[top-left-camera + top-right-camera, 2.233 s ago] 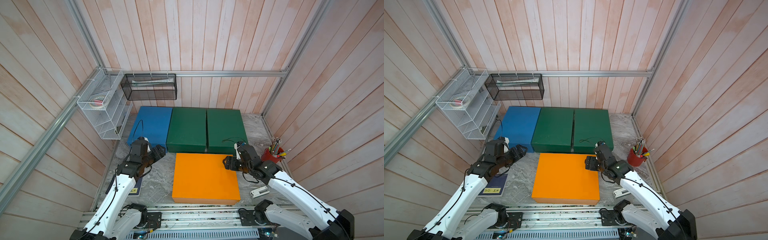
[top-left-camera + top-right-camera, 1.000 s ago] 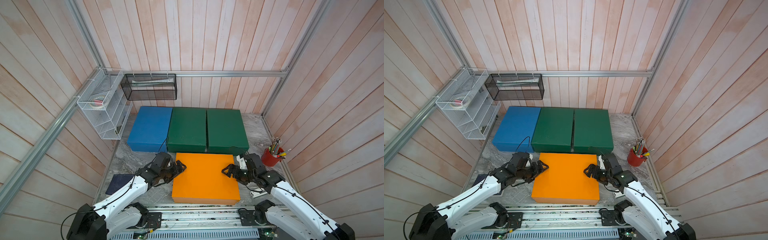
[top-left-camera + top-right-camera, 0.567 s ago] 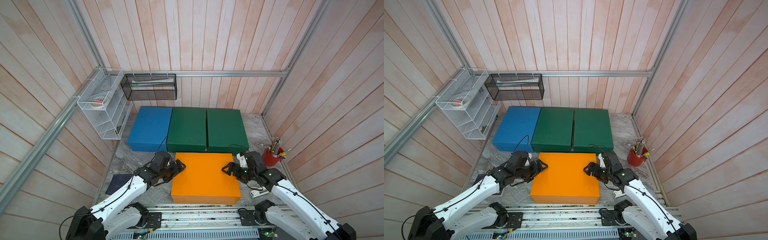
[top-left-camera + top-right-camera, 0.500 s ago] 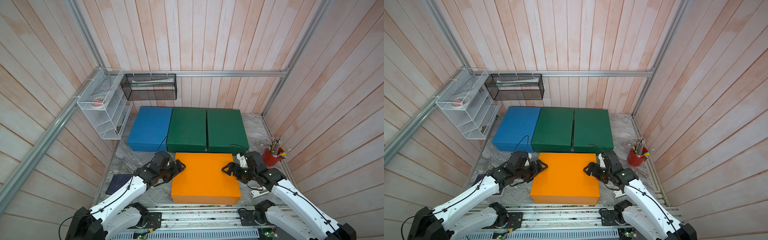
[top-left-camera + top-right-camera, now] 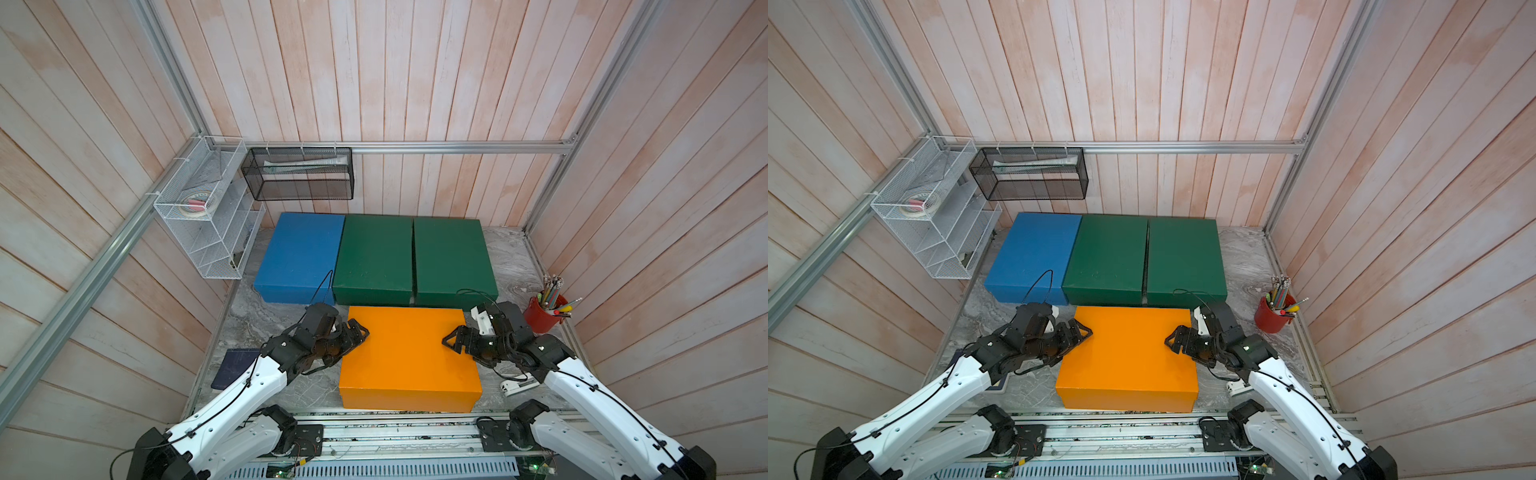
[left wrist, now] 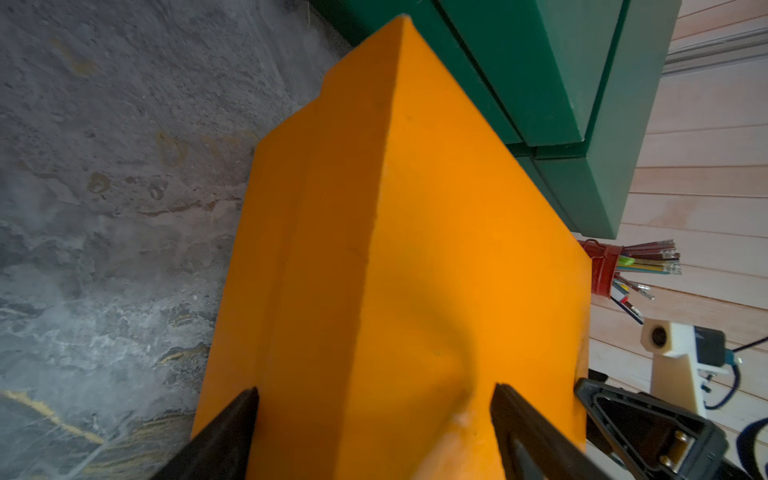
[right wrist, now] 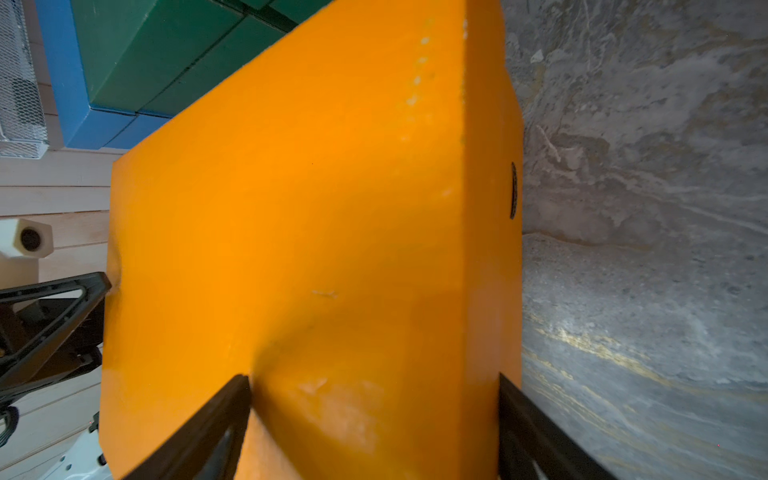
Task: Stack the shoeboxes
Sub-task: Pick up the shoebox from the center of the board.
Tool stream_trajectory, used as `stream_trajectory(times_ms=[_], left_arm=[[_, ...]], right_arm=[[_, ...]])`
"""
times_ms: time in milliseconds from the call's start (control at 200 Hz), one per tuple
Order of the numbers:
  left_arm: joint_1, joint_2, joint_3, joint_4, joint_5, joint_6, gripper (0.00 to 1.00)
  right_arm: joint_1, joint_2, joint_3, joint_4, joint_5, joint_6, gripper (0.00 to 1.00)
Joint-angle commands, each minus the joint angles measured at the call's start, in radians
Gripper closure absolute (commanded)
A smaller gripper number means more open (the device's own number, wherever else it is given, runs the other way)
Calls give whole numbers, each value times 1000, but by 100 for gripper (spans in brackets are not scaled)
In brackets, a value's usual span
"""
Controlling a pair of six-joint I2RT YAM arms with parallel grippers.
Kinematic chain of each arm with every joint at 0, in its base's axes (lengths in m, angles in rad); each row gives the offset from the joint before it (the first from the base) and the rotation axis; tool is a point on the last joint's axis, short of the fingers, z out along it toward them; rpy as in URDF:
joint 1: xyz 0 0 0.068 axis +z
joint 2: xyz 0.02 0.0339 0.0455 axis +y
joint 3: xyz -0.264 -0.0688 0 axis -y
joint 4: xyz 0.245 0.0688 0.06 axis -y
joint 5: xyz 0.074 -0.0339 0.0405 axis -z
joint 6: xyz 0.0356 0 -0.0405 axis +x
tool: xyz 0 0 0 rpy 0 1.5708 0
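The orange shoebox (image 5: 409,357) (image 5: 1127,357) lies nearest the front, with the blue shoebox (image 5: 301,253) and two dark green shoeboxes (image 5: 374,257) (image 5: 451,257) in a row behind it against the back wall. My left gripper (image 5: 360,330) (image 6: 374,390) is clamped over the orange box's left end, one finger denting the lid and the other low on the end wall. On the right end my right gripper (image 5: 451,338) (image 7: 374,378) holds the same way. Both stand wide. Whether the box's bottom touches the floor is hidden.
A red cup of pencils (image 5: 544,318) stands at the right, with a white stapler (image 5: 517,385) in front of it. A dark notebook (image 5: 232,368) lies front left. A white wire rack (image 5: 208,212) and a black mesh basket (image 5: 299,174) hang on the walls.
My left arm swung in from the side onto the orange shoebox's left end; my right gripper, already over the right end, moved down and toward the front. Over the last second the box looks slightly larger and has shifted a little left, with both grippers staying on it.
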Motion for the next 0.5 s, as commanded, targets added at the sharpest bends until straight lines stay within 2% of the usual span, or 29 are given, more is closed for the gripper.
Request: stream_trajectory(times_ms=[0, 315, 495], left_arm=[[-14, -34, 43, -15, -1, -20, 10], [-24, -80, 81, -68, -37, -29, 10], [-26, -106, 151, -110, -65, -27, 10]], right_arm=[[19, 2, 52, 1, -21, 3, 12], [71, 33, 133, -5, -10, 3, 13], [86, 57, 215, -31, 7, -9, 13]])
